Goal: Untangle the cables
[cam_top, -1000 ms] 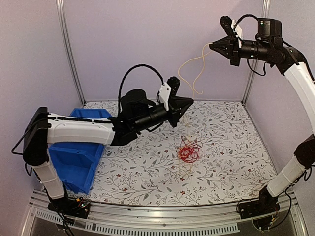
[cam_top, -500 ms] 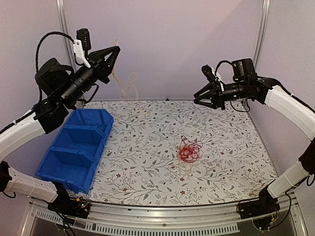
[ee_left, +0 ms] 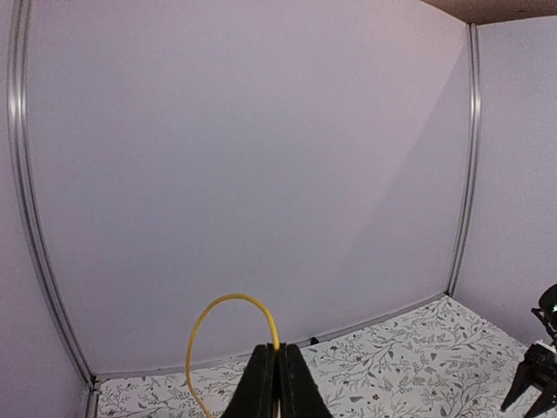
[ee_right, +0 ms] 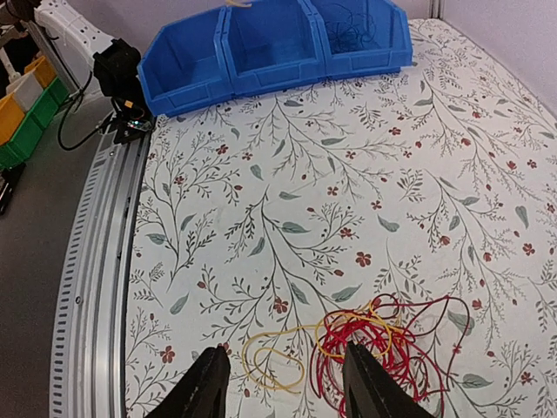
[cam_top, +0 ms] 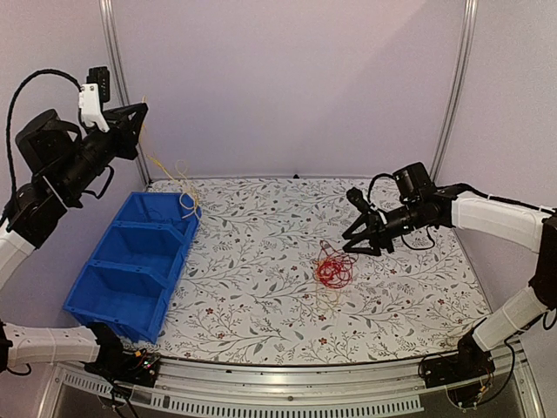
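A small clump of red cables (cam_top: 334, 270) lies on the flowered table, with a thin yellow strand looped through and beside it (ee_right: 271, 364). My right gripper (cam_top: 352, 242) hovers low just right of the clump, open, with nothing between its fingers; in the right wrist view the gripper (ee_right: 283, 370) straddles the yellow loop and the clump's (ee_right: 396, 348) edge. My left gripper (cam_top: 132, 117) is raised high at the far left, shut on a separate yellow cable (ee_left: 228, 300). That yellow cable (cam_top: 178, 178) dangles down over the blue bin's far end.
A blue three-compartment bin (cam_top: 130, 261) stands at the table's left side; a dark thin wire (ee_right: 352, 24) lies in one end compartment. Metal corner posts (cam_top: 452, 87) frame the back wall. Small green and yellow bins (ee_right: 26, 96) sit off the table.
My right gripper let go of the yellow cable, opened and came down from high right to the clump. My left arm swung up and left, carrying the yellow cable over the bin.
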### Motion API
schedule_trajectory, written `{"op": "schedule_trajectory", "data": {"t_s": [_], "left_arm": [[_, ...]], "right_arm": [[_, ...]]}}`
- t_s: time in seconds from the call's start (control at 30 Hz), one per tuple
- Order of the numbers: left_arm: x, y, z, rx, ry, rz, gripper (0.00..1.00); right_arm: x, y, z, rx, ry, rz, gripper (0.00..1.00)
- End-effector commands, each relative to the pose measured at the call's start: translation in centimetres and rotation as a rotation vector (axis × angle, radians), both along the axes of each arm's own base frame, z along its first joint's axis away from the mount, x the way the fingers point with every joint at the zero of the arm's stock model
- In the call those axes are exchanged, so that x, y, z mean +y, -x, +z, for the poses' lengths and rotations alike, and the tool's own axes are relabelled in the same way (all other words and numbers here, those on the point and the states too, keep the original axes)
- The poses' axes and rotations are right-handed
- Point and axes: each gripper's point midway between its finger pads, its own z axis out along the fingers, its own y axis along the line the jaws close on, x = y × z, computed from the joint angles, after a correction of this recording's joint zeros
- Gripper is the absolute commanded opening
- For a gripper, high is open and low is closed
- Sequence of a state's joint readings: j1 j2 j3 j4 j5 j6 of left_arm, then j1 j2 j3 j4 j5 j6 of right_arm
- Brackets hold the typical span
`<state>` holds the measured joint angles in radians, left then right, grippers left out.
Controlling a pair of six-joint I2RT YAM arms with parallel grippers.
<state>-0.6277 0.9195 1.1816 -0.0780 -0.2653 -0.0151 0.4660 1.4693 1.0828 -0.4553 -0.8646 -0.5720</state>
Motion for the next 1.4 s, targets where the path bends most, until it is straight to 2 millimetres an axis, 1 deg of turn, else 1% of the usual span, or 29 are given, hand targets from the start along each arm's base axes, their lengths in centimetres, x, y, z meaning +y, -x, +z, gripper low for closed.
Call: {"op": "schedule_trajectory", "data": {"t_s": [0.0, 0.07, 0.17, 0.3, 0.47, 0.6, 0.67, 0.7, 0.77, 0.97, 1.13, 1.23, 1.37], "left_arm": [[3.2, -0.3, -2.3, 0.094, -0.063, 0.126, 0.00], [4.0, -0.6, -3.6, 0.123, -0.069, 0.151, 0.00], [5.1, -0.9, -5.5, 0.154, -0.071, 0.180, 0.00], [6.4, -2.1, -8.7, 0.217, -0.088, 0.208, 0.00], [9.3, -3.3, -13.2, 0.326, -0.077, 0.274, 0.00], [11.9, -3.3, -15.6, 0.375, -0.058, 0.348, 0.00], [13.1, -3.1, -16.4, 0.389, -0.049, 0.378, 0.00], [13.4, -3.0, -16.4, 0.386, -0.042, 0.378, 0.00], [13.1, -2.6, -15.4, 0.350, -0.040, 0.340, 0.00], [11.8, -2.5, -10.5, 0.259, -0.058, 0.260, 0.00], [12.3, -1.8, -6.3, 0.199, -0.060, 0.284, 0.00], [12.5, -1.3, -4.8, 0.192, -0.067, 0.294, 0.00], [12.8, -0.7, -3.8, 0.191, -0.075, 0.305, 0.00]], "right_arm": [[-1.2, -0.1, -1.8, -0.061, 0.008, -0.039, 0.49], [-1.7, -0.3, -2.5, -0.060, 0.022, -0.057, 0.49], [-2.0, -0.8, -2.7, -0.073, 0.031, -0.070, 0.49], [-2.1, -1.1, -3.3, -0.080, 0.050, -0.075, 0.49], [-2.3, -1.0, -4.0, -0.078, 0.067, -0.076, 0.49], [-2.4, -1.0, -4.3, -0.086, 0.074, -0.076, 0.49], [-2.4, -1.0, -4.3, -0.086, 0.074, -0.076, 0.49], [-2.4, -1.1, -4.4, -0.084, 0.077, -0.076, 0.49], [-2.4, -1.1, -4.5, -0.084, 0.079, -0.076, 0.49], [-2.3, -1.3, -5.1, -0.063, 0.087, -0.070, 0.49], [-2.3, -1.4, -5.4, -0.056, 0.096, -0.067, 0.49], [-2.3, -1.4, -5.3, -0.061, 0.094, -0.070, 0.49], [-2.2, -1.4, -5.4, -0.051, 0.091, -0.066, 0.49]]}}
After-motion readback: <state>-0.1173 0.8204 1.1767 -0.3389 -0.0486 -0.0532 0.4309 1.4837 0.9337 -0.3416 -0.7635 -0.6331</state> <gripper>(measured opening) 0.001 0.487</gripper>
